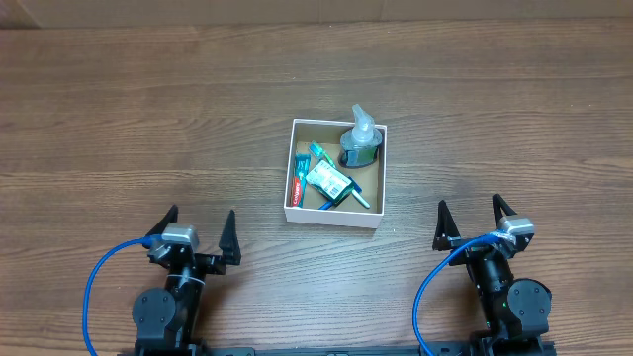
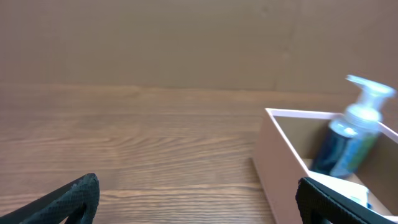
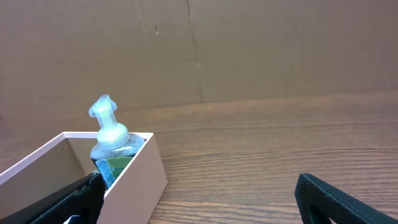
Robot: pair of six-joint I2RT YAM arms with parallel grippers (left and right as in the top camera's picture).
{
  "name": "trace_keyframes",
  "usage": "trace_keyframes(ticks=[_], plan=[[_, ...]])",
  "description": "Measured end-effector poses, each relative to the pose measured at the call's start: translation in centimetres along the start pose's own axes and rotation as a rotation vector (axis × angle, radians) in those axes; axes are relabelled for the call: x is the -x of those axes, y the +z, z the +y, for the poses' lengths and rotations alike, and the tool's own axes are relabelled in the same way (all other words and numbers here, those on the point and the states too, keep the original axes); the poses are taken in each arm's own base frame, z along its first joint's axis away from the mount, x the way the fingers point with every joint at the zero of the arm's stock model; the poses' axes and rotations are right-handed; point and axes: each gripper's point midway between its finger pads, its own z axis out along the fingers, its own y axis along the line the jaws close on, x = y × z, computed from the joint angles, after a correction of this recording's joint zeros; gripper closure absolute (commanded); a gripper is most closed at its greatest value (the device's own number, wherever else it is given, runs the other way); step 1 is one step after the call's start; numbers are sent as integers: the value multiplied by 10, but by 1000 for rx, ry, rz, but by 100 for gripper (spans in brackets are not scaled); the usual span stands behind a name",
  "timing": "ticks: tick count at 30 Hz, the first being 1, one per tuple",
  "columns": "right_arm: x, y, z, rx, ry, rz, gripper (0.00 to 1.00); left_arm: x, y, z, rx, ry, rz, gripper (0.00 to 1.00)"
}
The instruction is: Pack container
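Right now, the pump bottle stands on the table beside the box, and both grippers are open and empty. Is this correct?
No. The pump bottle stands inside the container, in its far right corner, as the overhead view shows. The left gripper and right gripper are indeed open and empty.

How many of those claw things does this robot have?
2. The left gripper is at the overhead view's bottom-left, the right gripper at its bottom-right, both open and empty. None appear hidden.

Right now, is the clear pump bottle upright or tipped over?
Upright. In both wrist views the clear pump bottle stands inside the square white cardboard box, its top rising above the wall.
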Motion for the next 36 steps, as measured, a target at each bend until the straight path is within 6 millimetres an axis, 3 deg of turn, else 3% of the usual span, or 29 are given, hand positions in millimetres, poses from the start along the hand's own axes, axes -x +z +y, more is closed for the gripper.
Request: trace_keyframes(ticks=[7, 36], plan=[[0, 0, 0, 0, 0, 0, 0, -1, -1, 17, 96, -44, -3, 0], [0, 0, 0, 0, 0, 0, 0, -1, -1, 18, 103, -46, -4, 0]])
